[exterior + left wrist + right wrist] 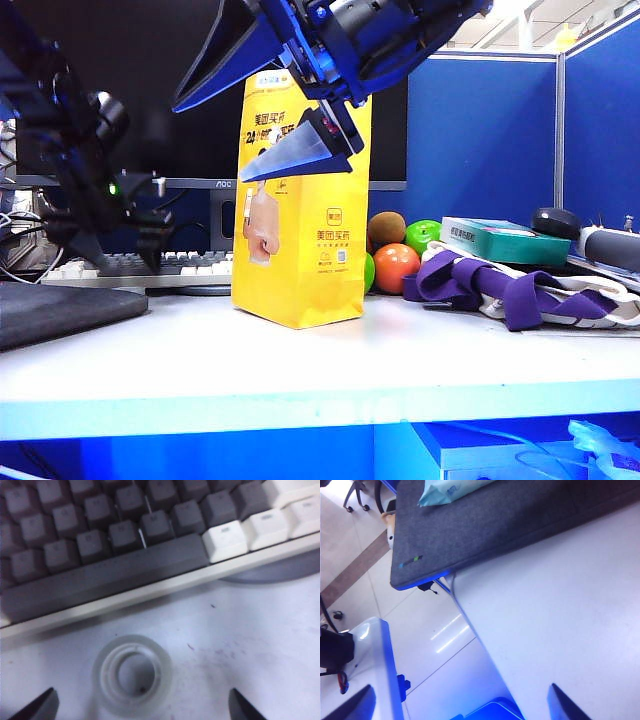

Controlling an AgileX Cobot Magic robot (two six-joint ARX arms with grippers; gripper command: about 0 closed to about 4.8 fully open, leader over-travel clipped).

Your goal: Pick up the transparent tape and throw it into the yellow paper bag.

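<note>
On the left of the exterior view my left gripper [128, 245] hangs low by the keyboard [150, 268], jaws spread wide, because the transparent tape [132, 674] lies flat on the table [260, 635] just in front of the keyboard's edge, between the two jaw tips. From outside, the dark mat hides the tape entirely. In the middle stands the yellow paper bag [300, 250], upright; its mouth is covered by my right gripper [270, 110], jaws spread and empty, parked high, I judge, to keep clear. Its wrist camera shows bare table, a dark mat [495, 520] and floor.
</note>
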